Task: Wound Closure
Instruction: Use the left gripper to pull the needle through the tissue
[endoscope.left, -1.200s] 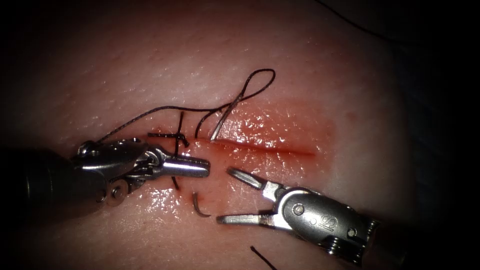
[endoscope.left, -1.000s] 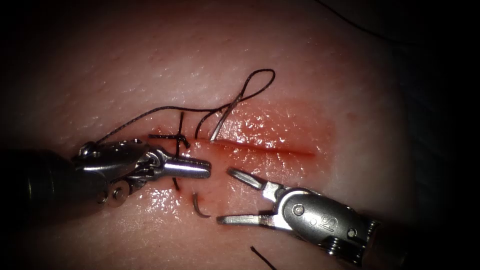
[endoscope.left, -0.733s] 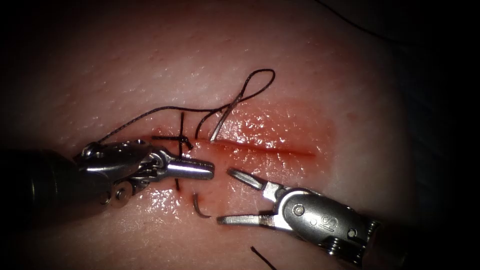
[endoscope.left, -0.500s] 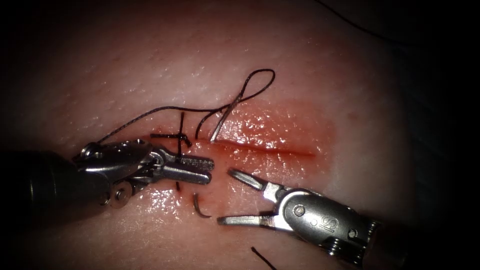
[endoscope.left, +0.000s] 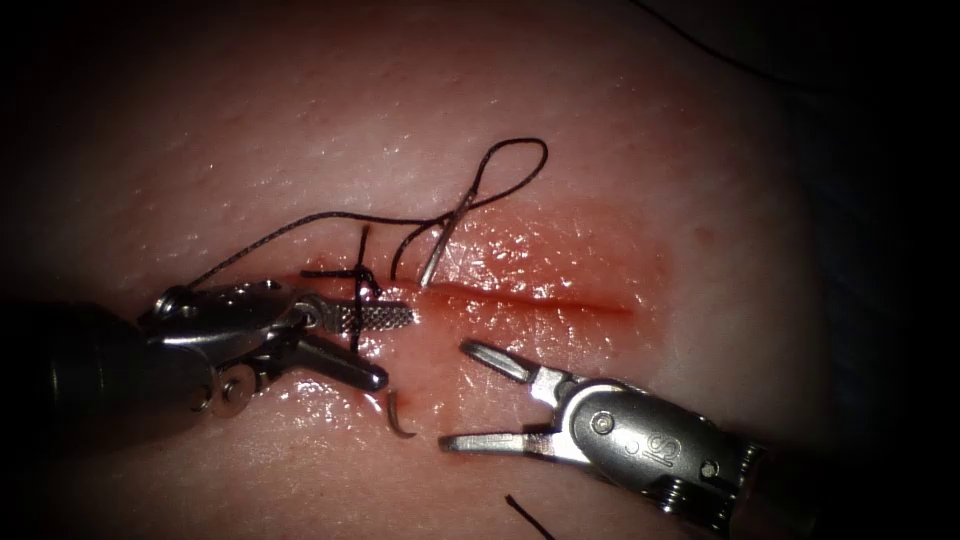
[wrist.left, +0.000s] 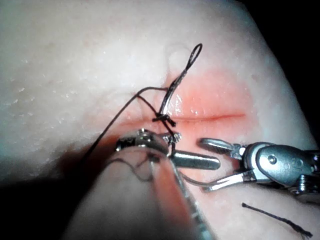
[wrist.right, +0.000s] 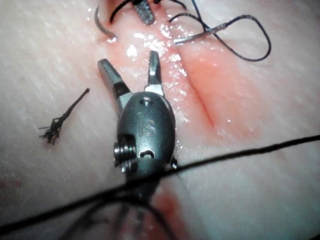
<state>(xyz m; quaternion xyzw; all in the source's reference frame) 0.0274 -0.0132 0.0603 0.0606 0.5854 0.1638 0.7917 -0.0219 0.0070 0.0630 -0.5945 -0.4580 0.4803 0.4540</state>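
Both tools, left (endoscope.left: 385, 345) and right (endoscope.left: 470, 395), gape empty beside one needle (endoscope.left: 402, 417) standing in tissue (endoscope.left: 300, 130) below the cut (endoscope.left: 540, 298).

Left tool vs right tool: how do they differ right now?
The left tool comes in from the left and lies at the knotted stitch, at the cut's left end; the right tool comes in from the right, below the cut. The left tool's jaws spread less than the right's. Both are open, holding nothing; the needle, in the tissue, has its tip out between them.
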